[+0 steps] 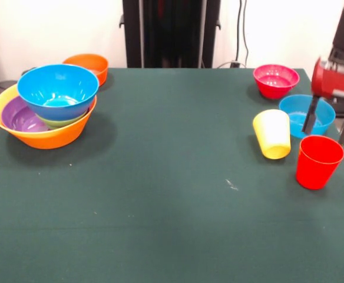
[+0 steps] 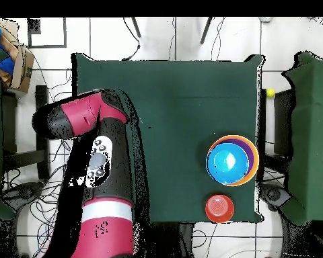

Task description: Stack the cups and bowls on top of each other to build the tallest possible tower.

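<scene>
From my remote station I see the gripper [image 1: 330, 122] spread and empty over the blue bowl [image 1: 306, 114] and red cup [image 1: 318, 161] at the table's edge, far from the tower [image 1: 47, 106]; descending carelessly could topple that cup.

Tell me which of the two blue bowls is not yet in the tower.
The blue bowl standing alone on the table behind the red cup; the other blue bowl tops the tower.
</scene>
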{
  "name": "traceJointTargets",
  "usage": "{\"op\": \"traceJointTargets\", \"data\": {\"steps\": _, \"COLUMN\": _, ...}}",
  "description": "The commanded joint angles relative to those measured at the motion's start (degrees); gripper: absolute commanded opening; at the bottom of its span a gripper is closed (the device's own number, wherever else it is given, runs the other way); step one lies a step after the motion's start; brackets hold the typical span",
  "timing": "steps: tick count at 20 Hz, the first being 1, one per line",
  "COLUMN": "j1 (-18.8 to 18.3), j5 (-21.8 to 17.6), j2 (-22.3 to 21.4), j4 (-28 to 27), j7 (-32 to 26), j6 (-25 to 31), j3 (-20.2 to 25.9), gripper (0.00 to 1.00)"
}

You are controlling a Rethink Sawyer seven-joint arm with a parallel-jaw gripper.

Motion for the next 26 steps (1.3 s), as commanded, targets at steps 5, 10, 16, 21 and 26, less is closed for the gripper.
{"op": "traceJointTargets", "data": {"steps": 5, "j1": -1.08, "j5": -2.32, "j2": -2.95, "j4": 6.09, "j7": -9.44, "j6": 5.97, "j3": 6.54, "gripper": 1.00}}
{"op": "traceJointTargets", "data": {"steps": 10, "j1": -0.29, "j5": -3.83, "j2": -1.31, "j4": 6.25, "j7": -7.47, "j6": 3.67, "j3": 5.43, "gripper": 1.00}}
{"op": "traceJointTargets", "data": {"steps": 16, "j1": 1.80, "j5": -6.68, "j2": 2.33, "j4": 5.46, "j7": -4.42, "j6": -0.41, "j3": 2.62, "gripper": 1.00}}
{"op": "traceJointTargets", "data": {"steps": 21, "j1": 2.50, "j5": -8.01, "j2": 2.93, "j4": 7.88, "j7": -2.95, "j6": -4.73, "j3": 1.73, "gripper": 1.00}}
{"op": "traceJointTargets", "data": {"steps": 26, "j1": 2.26, "j5": -9.62, "j2": 3.28, "j4": 9.53, "j7": -3.12, "j6": -8.17, "j3": 1.64, "gripper": 1.00}}
